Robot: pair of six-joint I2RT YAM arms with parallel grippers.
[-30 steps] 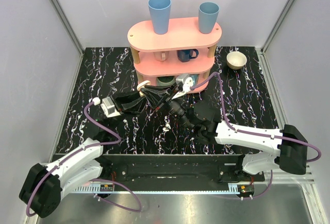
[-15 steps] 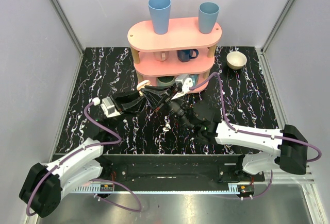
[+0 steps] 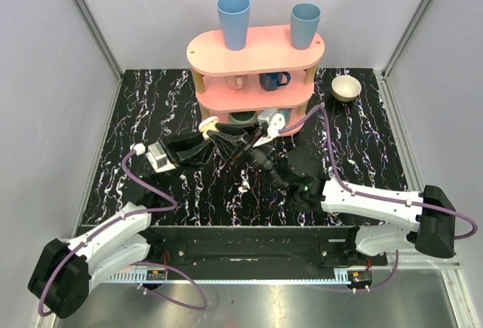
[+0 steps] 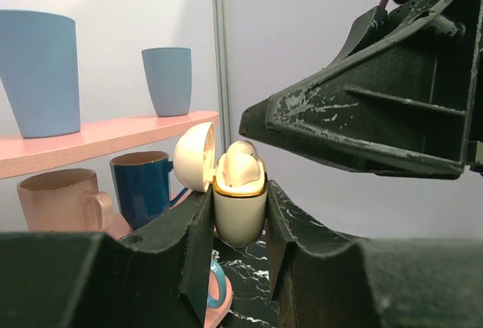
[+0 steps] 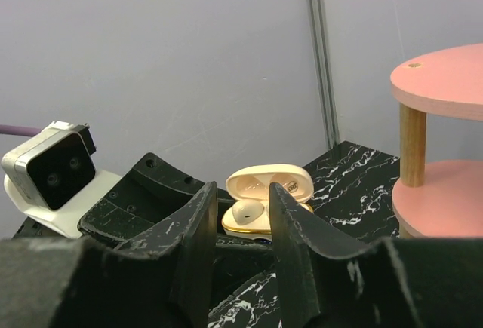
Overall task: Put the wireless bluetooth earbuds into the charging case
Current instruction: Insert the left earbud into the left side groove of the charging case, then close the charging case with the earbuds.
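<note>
Cream charging case (image 4: pixel 240 219), lid open, stands clamped upright in the left pincer (image 4: pixel 238 196); an earbud (image 5: pixel 246 209) sits inside it. The right pincer (image 5: pixel 243 200), close beside it, is slightly parted and empty.

1. The left arm (image 3: pixel 113 234) reaches forward from its base, then bends at the wrist so its gripper points right, toward the table's middle.
2. The left gripper (image 4: pixel 239 201) is clamped on the upright, open charging case (image 4: pixel 240 219), one finger on each side.
3. The right arm (image 3: pixel 377 201) lies low, stretched leftward.
4. The right gripper (image 5: pixel 243 196) faces the left one's tips, its fingers (image 5: pixel 198 230) parted with nothing between them.
</note>
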